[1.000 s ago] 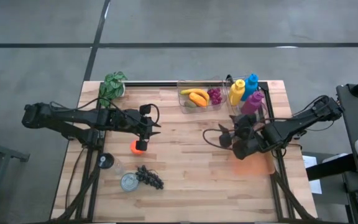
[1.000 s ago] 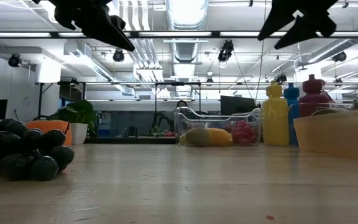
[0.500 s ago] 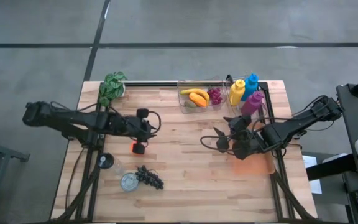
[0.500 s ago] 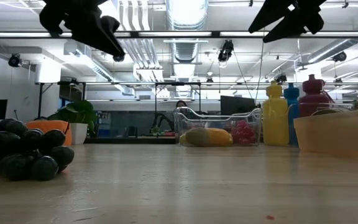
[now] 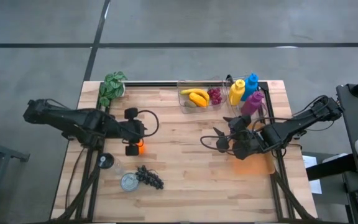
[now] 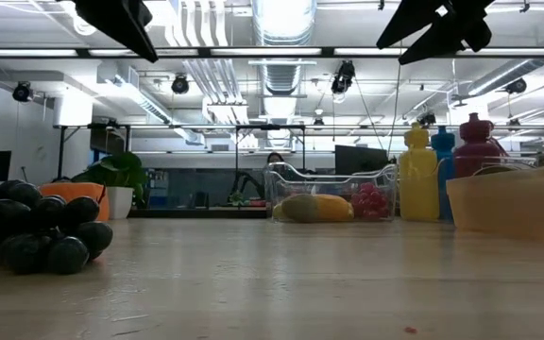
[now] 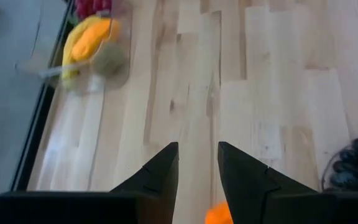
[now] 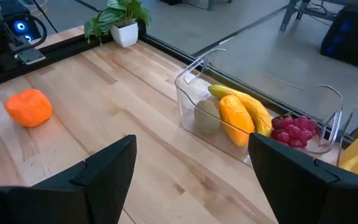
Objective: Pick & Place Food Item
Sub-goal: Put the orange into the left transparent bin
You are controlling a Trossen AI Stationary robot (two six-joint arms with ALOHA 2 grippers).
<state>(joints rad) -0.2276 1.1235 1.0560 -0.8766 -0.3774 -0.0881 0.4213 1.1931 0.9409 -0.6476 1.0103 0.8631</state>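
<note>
Withdrawal is the news on my left side: over the last second my left arm has pulled back across the table (image 5: 185,162) toward its own edge and risen slightly, so that the left fingers (image 7: 160,177) now sit well above the wood with the orange (image 5: 140,147) below them rather than ahead of them. Through my left wrist camera only a sliver of that orange shows, low in the view, by the inner edge of one finger. The gap itself is narrow, with bare planks visible through it, so these fingers are slightly parted and holding nothing. The orange rests on the table, on the left half, short of the dark grapes (image 5: 149,177) and the tin can (image 5: 128,182) nearer the front edge (neither of which I am touching). My right arm has barely shifted; it hangs over the right half of the table by the pale orange tub (image 5: 257,167), and the right fingers (image 8: 104,174) stand spread wide and empty, looking across at the orange and at the clear tray (image 5: 182,93) of fruit along the back edge. For the task, I judge that the pick has not happened yet: the fruit is well below my left fingers instead of between them, so I expect to need a move down, and probably a wider opening, before I can close on it.
</note>
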